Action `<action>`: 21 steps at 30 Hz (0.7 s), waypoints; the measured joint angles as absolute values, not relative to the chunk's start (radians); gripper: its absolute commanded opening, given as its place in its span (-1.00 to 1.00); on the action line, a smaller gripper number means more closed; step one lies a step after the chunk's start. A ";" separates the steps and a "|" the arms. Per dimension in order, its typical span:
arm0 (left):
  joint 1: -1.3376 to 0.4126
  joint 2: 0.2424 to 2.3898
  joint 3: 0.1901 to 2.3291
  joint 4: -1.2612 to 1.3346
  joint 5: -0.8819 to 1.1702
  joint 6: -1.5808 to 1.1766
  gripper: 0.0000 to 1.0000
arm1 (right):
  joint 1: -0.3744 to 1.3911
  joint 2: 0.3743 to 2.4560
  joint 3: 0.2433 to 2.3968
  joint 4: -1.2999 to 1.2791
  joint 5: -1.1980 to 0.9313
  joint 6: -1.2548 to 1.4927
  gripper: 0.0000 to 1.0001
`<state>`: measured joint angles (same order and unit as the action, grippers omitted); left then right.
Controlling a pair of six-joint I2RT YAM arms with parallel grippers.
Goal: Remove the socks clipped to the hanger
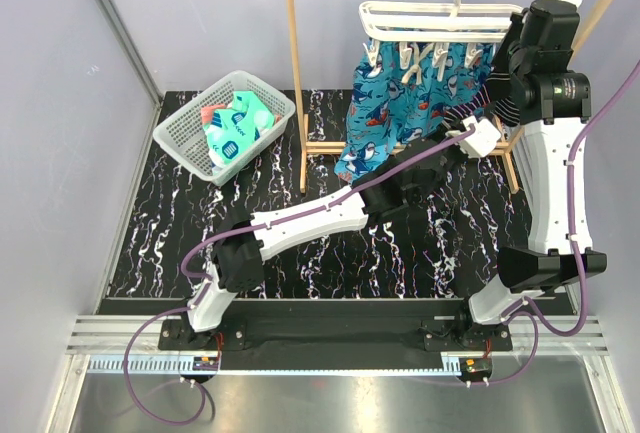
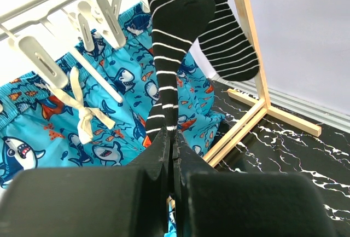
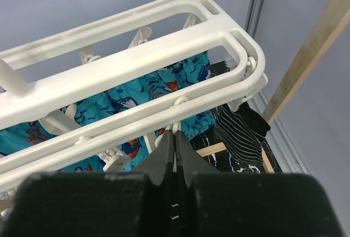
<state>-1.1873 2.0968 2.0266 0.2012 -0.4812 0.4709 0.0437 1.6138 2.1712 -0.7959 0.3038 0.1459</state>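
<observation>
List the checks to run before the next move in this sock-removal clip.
1. Left fingers closed on the lower end of the front striped sock: ok.
2. That sock's top freed from its clip: cannot tell, not clearly seen.
3. Right fingers closed just under the hanger: ok.
4. Right fingers squeezing a clip: cannot tell.
5. Second striped sock clear of the left fingers: ok.
6. Basket in place at the left: ok.

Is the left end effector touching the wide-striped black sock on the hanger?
Touching. The left wrist view shows the wide-striped black sock stretched taut down into the left end effector, whose fingers are shut on its lower end.
</observation>
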 measured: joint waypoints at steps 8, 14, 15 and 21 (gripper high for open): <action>-1.188 2.097 2.019 0.205 -0.484 0.471 -1.00 | 0.045 1.608 2.162 -0.795 0.276 0.146 -0.10; -1.188 2.097 2.019 0.205 -0.484 0.471 -1.00 | 0.046 1.588 2.129 -0.781 0.268 0.134 -0.08; -1.188 2.097 2.019 0.205 -0.484 0.471 -1.00 | 0.046 1.587 2.128 -0.781 0.268 0.131 -0.07; -1.192 2.097 2.019 0.205 -0.484 0.471 -1.00 | 0.046 1.587 2.128 -0.780 0.269 0.119 -0.08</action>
<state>-1.1915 2.0968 2.0186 0.2054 -0.4839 0.4709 0.0460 1.5867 2.1284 -0.7795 0.2691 0.1188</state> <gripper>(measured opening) 0.013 0.462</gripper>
